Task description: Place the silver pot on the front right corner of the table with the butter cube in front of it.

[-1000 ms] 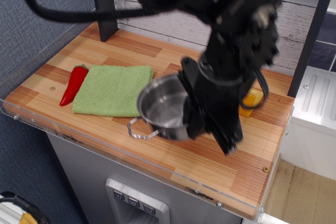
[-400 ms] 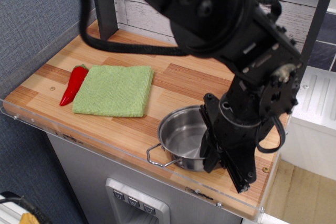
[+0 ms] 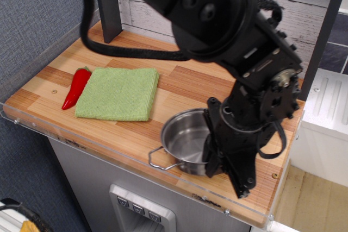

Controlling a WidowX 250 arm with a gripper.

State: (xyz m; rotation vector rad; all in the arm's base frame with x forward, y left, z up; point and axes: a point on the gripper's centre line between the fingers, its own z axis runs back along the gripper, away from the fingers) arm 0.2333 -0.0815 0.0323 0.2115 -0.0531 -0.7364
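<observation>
Black robot gripper [image 3: 220, 158] clamped over the right rim of the shallow shiny steel pot [image 3: 185, 141] — jaws closed on it — at five o'clock on the striped wooden table [image 3: 109, 52].

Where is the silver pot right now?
The silver pot sits near the table's front edge, right of the green cloth, with the gripper at its right rim.

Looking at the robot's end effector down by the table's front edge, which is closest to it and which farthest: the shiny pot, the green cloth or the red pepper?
From the end effector, in this one view:
1. Silver pot: right at it, near the table's front right.
2. Green cloth: farther left, mid-table.
3. Red pepper: farthest, beside the cloth's left edge.
</observation>
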